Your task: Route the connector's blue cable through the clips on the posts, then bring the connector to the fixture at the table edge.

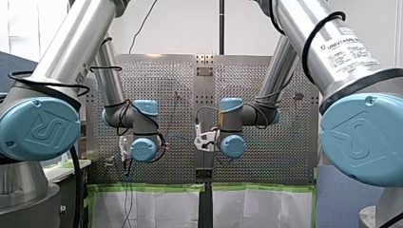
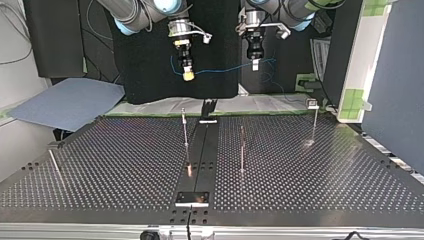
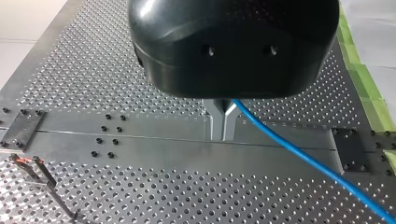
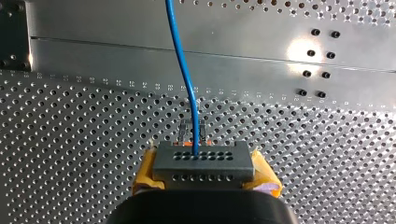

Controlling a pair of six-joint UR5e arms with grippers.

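Aloft: right gripper (image 4: 205, 176) clamps connector (image 4: 204, 161); left gripper (image 3: 223, 125) pinches blue cable (image 3: 299, 156).

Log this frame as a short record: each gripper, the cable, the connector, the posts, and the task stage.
left gripper: shut on the blue cable
right gripper: yellow pads, shut on the connector
blue cable: spans between the two grippers, held above the table
posts: upright on the table, no cable in their clips
stage: routing not yet begun
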